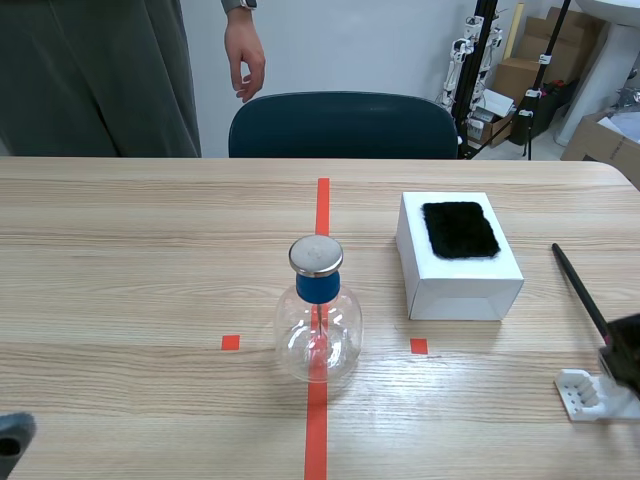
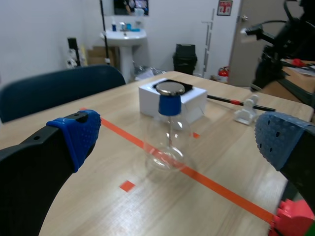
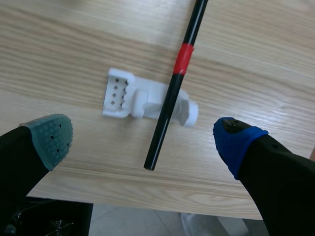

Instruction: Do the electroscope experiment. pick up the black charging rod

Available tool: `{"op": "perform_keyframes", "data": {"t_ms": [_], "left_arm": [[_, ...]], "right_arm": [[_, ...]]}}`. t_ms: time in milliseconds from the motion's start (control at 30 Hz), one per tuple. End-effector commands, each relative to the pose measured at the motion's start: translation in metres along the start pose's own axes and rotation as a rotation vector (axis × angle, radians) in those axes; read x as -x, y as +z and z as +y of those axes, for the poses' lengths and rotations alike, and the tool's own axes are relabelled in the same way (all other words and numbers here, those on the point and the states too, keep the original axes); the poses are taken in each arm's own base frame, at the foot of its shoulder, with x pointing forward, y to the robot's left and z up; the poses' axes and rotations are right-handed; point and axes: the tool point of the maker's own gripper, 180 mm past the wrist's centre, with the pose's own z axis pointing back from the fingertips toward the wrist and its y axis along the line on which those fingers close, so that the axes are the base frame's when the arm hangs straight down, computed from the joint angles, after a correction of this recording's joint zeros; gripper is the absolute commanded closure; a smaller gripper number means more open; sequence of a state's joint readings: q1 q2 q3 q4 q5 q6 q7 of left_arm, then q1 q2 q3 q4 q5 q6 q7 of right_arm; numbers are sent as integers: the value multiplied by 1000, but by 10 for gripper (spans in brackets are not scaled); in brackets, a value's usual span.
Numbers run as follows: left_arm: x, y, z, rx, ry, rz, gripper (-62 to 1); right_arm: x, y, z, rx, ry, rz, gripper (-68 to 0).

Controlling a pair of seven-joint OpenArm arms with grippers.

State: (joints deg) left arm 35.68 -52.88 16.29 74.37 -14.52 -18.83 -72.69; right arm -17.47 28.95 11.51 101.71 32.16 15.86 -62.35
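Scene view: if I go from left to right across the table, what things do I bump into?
Glass flask → white box → black rod. The white stand overlaps the rod, so it is left out.

The worktop point(image 1: 150, 260) shows matt wood grain. The flask point(image 1: 340, 340) is clear glossy glass under a brushed metal disc point(image 1: 316, 255). The black charging rod point(image 3: 171, 98) is smooth and glossy, its stand point(image 3: 120, 96) matt white plastic.

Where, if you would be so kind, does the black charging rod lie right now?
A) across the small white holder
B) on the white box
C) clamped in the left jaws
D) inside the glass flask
A: the black charging rod rests across the white holder, untouched below the open right jaws.
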Motion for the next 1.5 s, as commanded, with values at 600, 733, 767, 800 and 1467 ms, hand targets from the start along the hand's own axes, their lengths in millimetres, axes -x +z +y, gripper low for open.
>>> {"op": "perform_keyframes", "data": {"t_ms": [600,733,767,800,1467], "left_arm": [[17,-4,13,152,18,34,-623],[27,-4,19,111,22,38,-623],[29,-3,20,100,23,38,-623],[31,-4,21,90,23,35,-623],[61,-4,35,-38,39,56,-623]], "right_arm": [[-22,-57,-34,43,-251,64,-582],[-22,-65,-35,64,-233,97,-582],[-22,-67,-34,71,-223,110,-582],[-20,-70,-34,79,-214,126,-582],[-19,-101,-26,64,-175,177,-582]]}}
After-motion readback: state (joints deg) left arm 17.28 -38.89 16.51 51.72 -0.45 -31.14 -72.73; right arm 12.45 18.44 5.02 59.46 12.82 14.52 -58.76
